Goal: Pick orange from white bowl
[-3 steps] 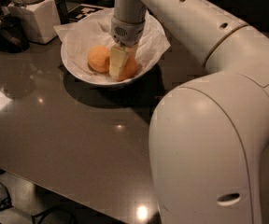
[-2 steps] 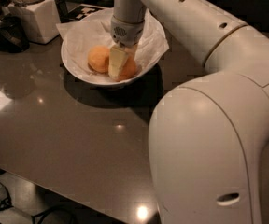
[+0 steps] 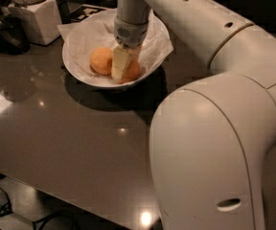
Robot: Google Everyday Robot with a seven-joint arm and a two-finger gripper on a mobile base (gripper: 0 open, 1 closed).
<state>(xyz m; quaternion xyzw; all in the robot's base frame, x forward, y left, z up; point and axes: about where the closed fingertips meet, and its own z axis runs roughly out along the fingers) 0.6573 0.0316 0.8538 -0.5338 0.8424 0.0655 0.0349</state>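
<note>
Nearest, the arm's smooth white shell point(image 3: 214, 152) looms over the glossy grey table point(image 3: 56, 128). Beyond it, the gripper point(image 3: 122, 67) reaches down into the white bowl point(image 3: 78, 73), which is lined with crumpled paper point(image 3: 87, 37). The gripper is pressed against the dimpled orange point(image 3: 134, 71), but whether it grips cannot be told. A paler orange point(image 3: 101, 60) sits just beside it. The arm has shifted slightly since a second ago.

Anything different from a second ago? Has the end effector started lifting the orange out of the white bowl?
The arm has shifted slightly. The end effector is still down inside the white bowl, against the orange, which has not risen. The paler orange beside it, the paper lining and the white jar sit where they were.
</note>
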